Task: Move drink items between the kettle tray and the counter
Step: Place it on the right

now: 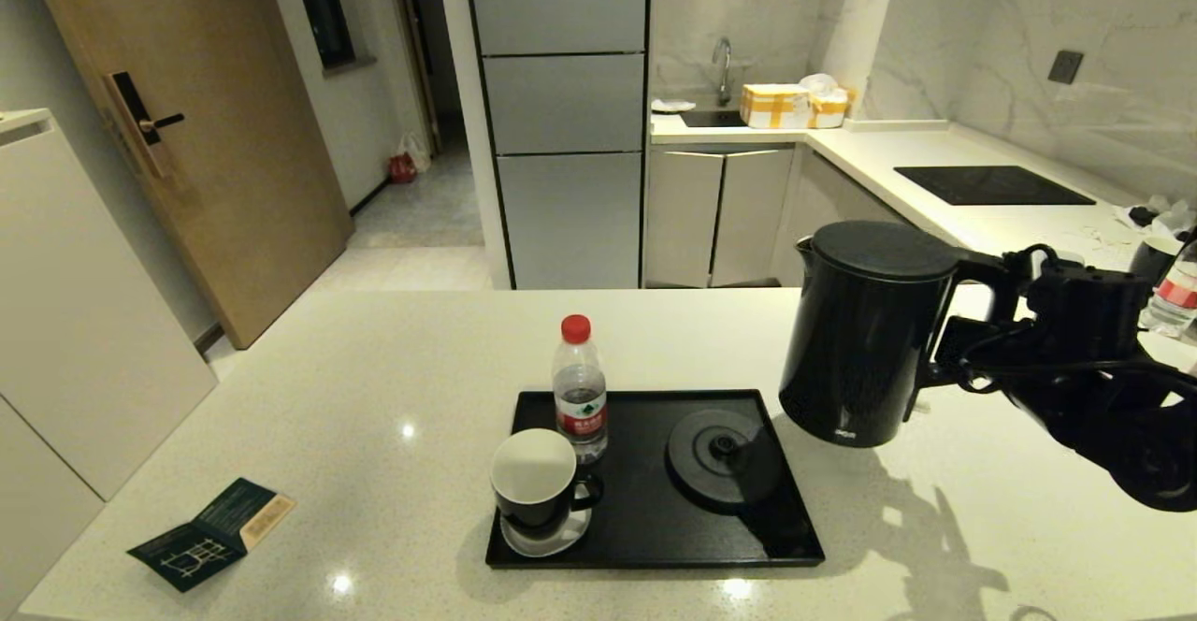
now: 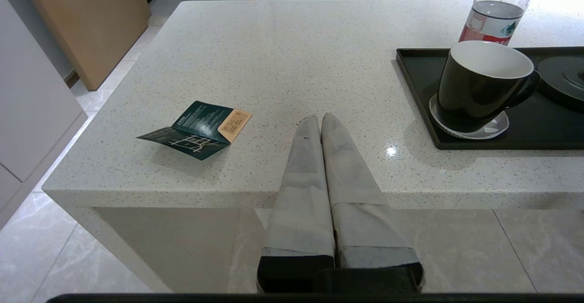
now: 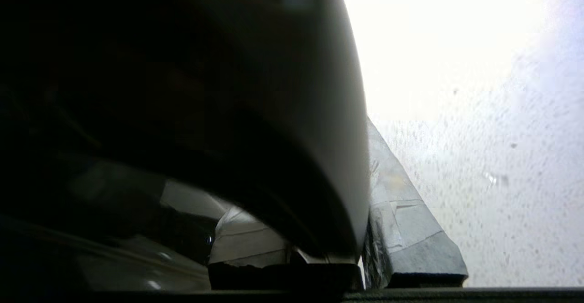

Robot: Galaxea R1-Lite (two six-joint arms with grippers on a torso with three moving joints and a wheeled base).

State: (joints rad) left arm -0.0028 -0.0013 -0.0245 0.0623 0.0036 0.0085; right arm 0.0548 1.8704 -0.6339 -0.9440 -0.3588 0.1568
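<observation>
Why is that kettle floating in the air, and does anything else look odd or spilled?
The kettle isn't floating: the right gripper holds it by its handle, off its base and beside the tray. The mug and bottle stand upright on the tray. Nothing looks spilled.

The head view looks forward and down from high over the off-white speckled stone counter (image 1: 374, 397). The left wrist view sits low off its near edge, facing 12 o'clock across it; both share the glossy black rectangular tray (image 1: 645, 527) (image 2: 538, 129). The right wrist view presses close against the tall glossy black kettle (image 3: 182, 111).
</observation>
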